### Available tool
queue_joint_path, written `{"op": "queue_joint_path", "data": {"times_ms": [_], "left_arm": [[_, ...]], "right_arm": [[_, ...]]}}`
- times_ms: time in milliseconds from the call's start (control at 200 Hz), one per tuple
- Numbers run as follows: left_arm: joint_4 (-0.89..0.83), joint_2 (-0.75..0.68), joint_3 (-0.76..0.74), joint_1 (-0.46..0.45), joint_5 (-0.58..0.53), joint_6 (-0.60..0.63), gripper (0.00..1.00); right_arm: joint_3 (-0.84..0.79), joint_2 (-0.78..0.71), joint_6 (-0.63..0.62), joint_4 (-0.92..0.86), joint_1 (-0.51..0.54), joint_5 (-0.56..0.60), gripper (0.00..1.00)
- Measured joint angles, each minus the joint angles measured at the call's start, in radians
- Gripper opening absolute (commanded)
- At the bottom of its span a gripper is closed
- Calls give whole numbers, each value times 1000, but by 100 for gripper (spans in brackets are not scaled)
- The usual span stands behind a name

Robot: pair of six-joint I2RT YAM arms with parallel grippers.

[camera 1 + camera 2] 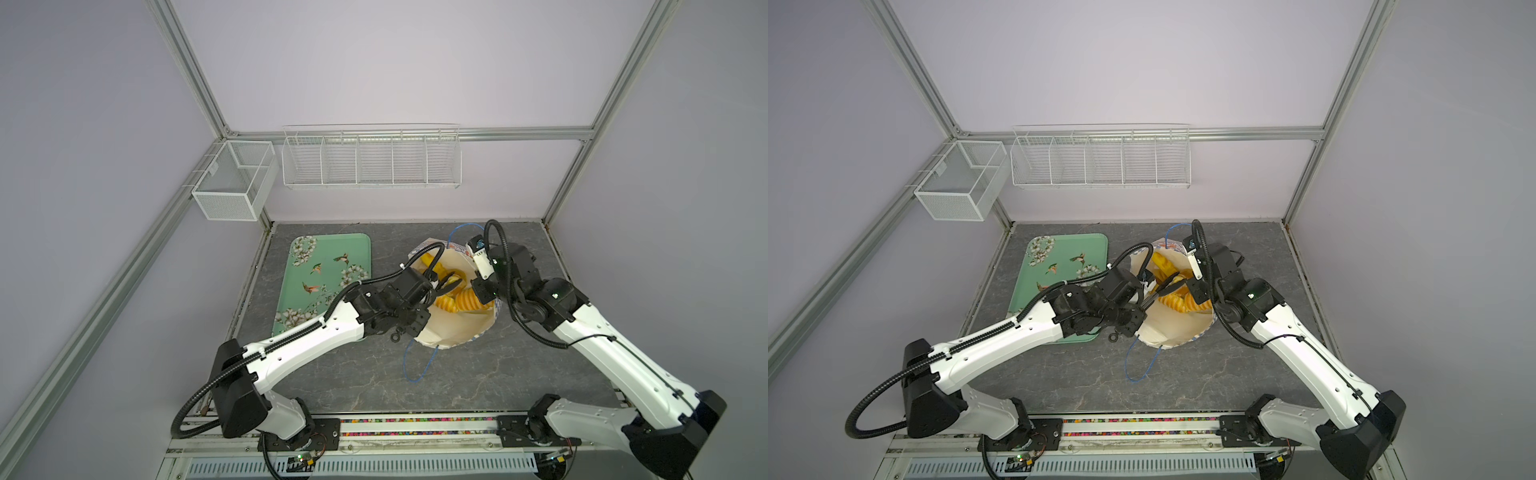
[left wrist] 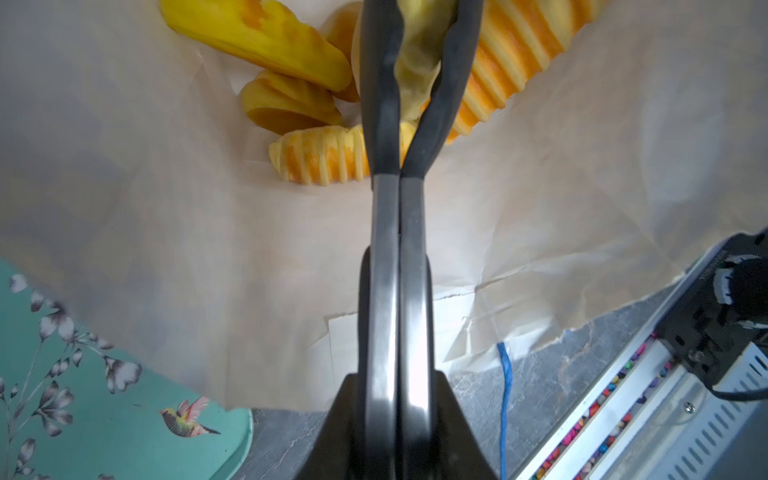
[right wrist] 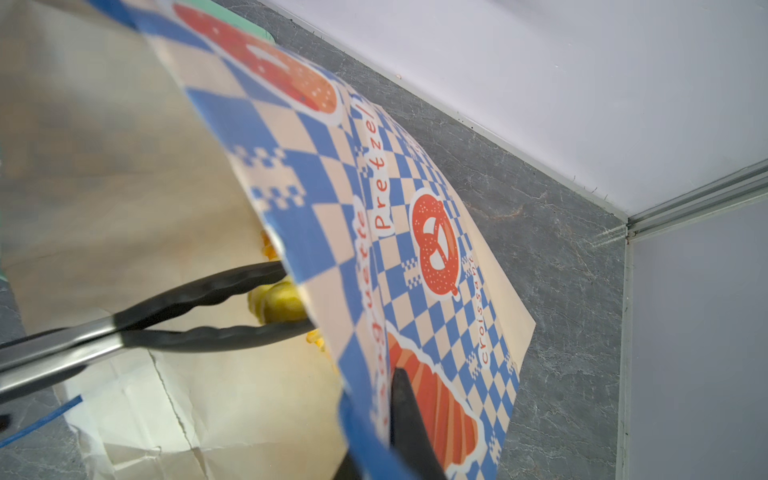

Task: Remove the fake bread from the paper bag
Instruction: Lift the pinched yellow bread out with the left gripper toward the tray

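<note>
Left end effector (image 2: 419,33) on one fake bread (image 2: 415,83) in paper bag (image 2: 166,208)

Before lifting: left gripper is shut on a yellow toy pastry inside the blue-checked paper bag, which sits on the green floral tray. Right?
No: the blue-checked paper bag sits on the grey tabletop beside the green floral tray, as both top views show.

Counter (image 1: 457,386): dark grey stone-look slab with pale veins, walled on three sides.
Tray (image 1: 332,249): mint green, printed with blossoms and small birds, flat on the counter's far left.
Paper bag (image 1: 453,328): just right of the tray, mouth gaping upward, cream inside.
Cord handle (image 1: 415,380): thin blue loop trailing from the bag onto bare counter.
</note>
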Motion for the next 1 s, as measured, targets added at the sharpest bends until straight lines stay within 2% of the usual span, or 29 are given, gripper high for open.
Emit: {"op": "queue_joint_path", "data": {"times_ms": [260, 475, 1000], "left_arm": [[-36, -190, -59, -1, 8, 8, 0], [-82, -286, -74, -1, -31, 4, 0], [-233, -488, 13, -1, -88, -39, 0]], "right_arm": [[29, 46, 17, -6, 1, 4, 7], [65, 87, 33, -25, 1, 13, 7], [186, 214, 38, -93, 1, 78, 7]]}}
